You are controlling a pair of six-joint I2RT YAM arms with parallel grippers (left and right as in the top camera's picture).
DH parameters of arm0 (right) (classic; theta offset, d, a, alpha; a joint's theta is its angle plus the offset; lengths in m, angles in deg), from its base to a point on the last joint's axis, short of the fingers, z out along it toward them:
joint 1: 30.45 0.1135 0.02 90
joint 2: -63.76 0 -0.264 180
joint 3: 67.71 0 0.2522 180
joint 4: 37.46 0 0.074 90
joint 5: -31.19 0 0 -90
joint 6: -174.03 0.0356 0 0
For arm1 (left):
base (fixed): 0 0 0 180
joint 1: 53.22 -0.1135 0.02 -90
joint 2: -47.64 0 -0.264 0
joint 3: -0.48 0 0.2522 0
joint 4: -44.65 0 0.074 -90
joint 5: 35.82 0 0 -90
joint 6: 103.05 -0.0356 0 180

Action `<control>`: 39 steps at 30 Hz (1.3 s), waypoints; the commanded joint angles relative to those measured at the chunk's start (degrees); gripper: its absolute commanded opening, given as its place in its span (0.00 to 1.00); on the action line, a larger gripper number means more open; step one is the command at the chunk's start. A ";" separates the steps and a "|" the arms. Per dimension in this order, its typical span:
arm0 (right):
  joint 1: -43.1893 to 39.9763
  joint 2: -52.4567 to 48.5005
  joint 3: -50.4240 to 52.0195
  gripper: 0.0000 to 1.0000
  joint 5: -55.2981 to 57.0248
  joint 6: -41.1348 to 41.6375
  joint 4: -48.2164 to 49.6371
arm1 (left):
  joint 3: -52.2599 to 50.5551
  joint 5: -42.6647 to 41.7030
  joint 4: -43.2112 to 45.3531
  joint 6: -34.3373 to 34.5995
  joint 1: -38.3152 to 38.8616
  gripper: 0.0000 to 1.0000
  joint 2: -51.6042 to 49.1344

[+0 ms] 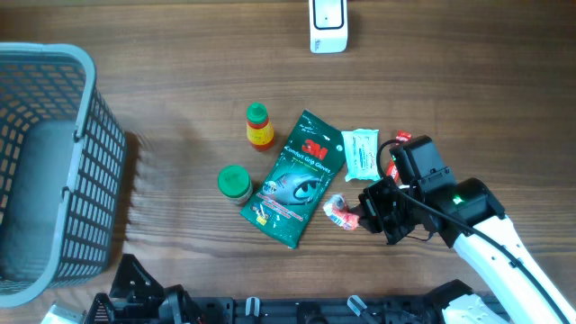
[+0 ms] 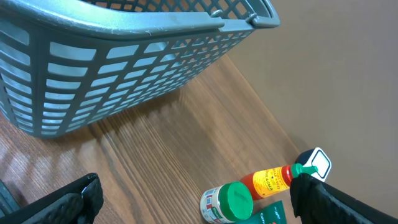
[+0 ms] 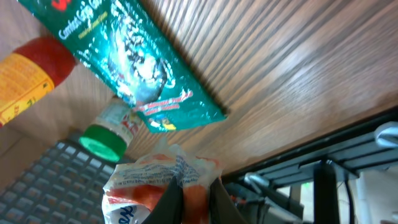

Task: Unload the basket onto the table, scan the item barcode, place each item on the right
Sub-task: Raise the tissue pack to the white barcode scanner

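Red and white crinkled plastic: that's the small sachet, and the right gripper has it pinched hard, jaws closed on one end. From overhead the sachet sits at about four o'clock from the middle of the wooden table, just beside the lower corner of the green glove pack. It is lifted clear of the wood. In the right wrist view the sachet bunches up between the dark fingers, print showing, barcode not made out.

Up at twelve o'clock stands the white scanner, well apart from the sachet. Over at nine o'clock is the grey mesh basket. Around the glove pack: a red sauce bottle with a green cap at its eleven o'clock, a green-lidded jar at its nine o'clock, and a white-and-green wipe packet at its two o'clock, near the right arm.

The left gripper stands spread wide and holds nothing, with the basket wall at its eleven o'clock and the jar at its two o'clock.
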 commanded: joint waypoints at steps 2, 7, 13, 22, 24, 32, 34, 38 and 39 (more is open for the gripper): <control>0.07 0.09 -0.20 0.04 9.29 -16.65 2.40 | -0.04 -0.28 0.00 0.07 0.24 1.00 0.48; 0.07 -1.36 -0.20 0.04 23.93 -28.00 20.87 | -0.04 -0.28 0.00 0.07 0.26 1.00 0.48; 0.07 -15.56 -0.20 0.04 31.69 -38.32 42.60 | -0.04 -0.28 0.00 0.07 0.24 1.00 0.48; -2.05 -37.42 -0.55 0.04 32.41 -62.10 99.06 | -0.04 -0.28 0.00 0.07 0.24 1.00 0.48; -3.54 -42.51 -3.48 0.04 32.79 -62.42 105.04 | -0.04 -0.28 0.00 0.07 0.24 1.00 0.48; -6.01 -65.79 -33.97 0.04 32.81 -62.42 101.04 | -0.04 -0.28 0.00 0.07 0.26 1.00 0.48; -6.54 -71.65 -40.74 0.04 33.11 -62.36 101.11 | -0.04 -0.28 0.00 0.07 0.24 1.00 0.48; -7.02 -78.09 -46.62 0.04 39.04 -62.51 102.77 | -0.04 -0.28 0.00 0.07 0.24 1.00 0.48; -7.23 -78.27 -46.64 0.04 38.97 -62.42 103.71 | -0.04 -0.28 0.00 0.07 0.24 1.00 0.48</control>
